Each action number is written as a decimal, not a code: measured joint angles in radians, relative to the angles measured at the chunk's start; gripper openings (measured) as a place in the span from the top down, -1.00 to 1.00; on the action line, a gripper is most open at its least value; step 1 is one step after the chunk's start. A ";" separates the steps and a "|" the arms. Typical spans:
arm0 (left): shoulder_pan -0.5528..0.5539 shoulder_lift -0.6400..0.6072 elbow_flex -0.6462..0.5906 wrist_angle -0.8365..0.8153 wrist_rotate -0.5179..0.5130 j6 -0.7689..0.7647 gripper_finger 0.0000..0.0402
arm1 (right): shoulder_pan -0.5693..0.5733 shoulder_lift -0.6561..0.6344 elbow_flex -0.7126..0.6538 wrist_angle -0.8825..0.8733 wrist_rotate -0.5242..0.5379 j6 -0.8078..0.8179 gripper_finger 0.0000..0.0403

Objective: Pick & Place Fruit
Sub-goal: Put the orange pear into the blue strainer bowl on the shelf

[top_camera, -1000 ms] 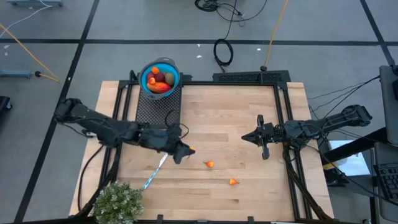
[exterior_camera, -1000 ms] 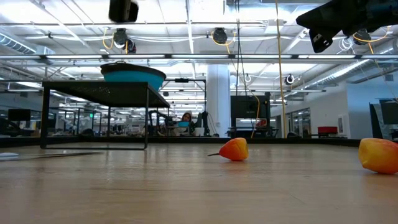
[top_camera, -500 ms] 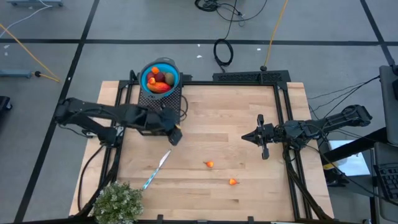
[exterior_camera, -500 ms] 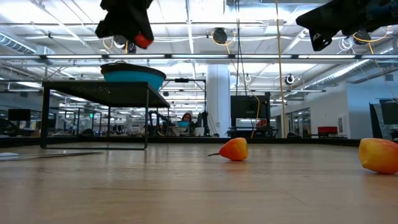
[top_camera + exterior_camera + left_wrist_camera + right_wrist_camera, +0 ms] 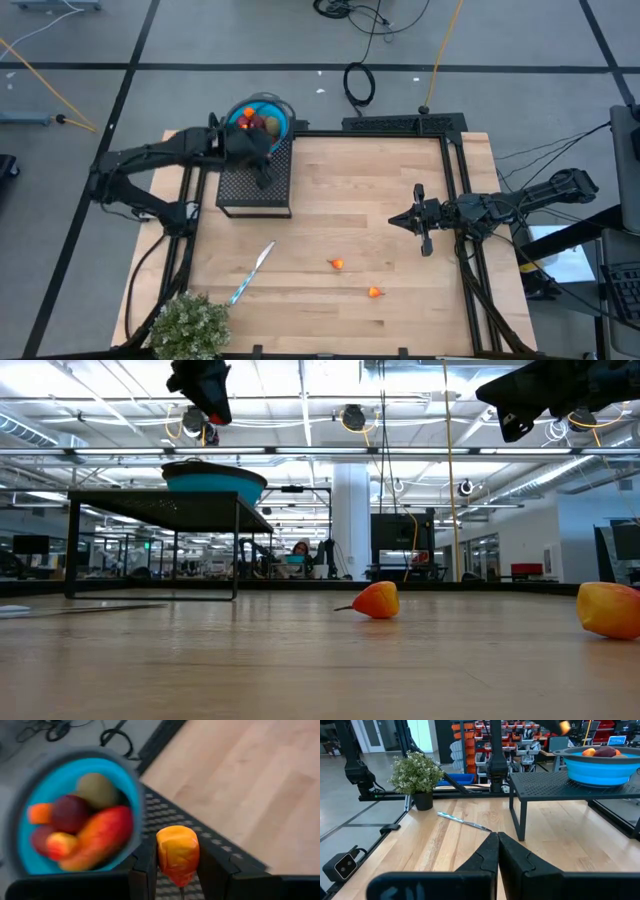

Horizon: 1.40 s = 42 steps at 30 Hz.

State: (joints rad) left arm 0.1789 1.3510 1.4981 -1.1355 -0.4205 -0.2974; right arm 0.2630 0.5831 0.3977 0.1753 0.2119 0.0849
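Note:
My left gripper (image 5: 262, 170) hangs above the black mesh stand (image 5: 255, 190), just beside the blue bowl (image 5: 262, 110), and is shut on a small orange-red fruit piece (image 5: 177, 854). The bowl (image 5: 131, 800) rests on the stand's far end and holds several fruits: a long red-orange piece (image 5: 100, 837), dark red balls and an olive oval. Two more small orange pieces (image 5: 337, 264) (image 5: 374, 293) lie on the wooden table; the low view shows them as pieces (image 5: 376, 600) (image 5: 610, 609). My right gripper (image 5: 395, 221) waits shut above the table's right side. My left gripper pinches the small orange-red fruit piece by its two sides (image 5: 162, 855) between the two fingers (image 5: 147, 865), coming from above and pointing down. The piece is lifted clear, over the mesh stand (image 5: 165, 815) next to the bowl's rim.
A slim blue-handled knife (image 5: 250, 272) lies on the table near the left. A bushy green plant (image 5: 188, 325) stands at the near left corner. The stand lifts the bowl (image 5: 214, 482) well above the tabletop. Bare wood lies between the two arms.
My left gripper, carrying the orange-red piece, has moved from high above the table near the knife and swung toward the far edge. It now stands over the mesh stand beside the bowl. The two pieces on the table have not moved.

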 joint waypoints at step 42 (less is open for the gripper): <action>0.436 0.184 0.002 0.092 0.316 0.334 0.48 | 0.000 0.000 0.000 0.038 0.000 0.000 1.00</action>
State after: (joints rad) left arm 0.6147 1.5349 1.4998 -1.0439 -0.1043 0.0363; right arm 0.2630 0.5831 0.3977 0.2134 0.2122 0.0852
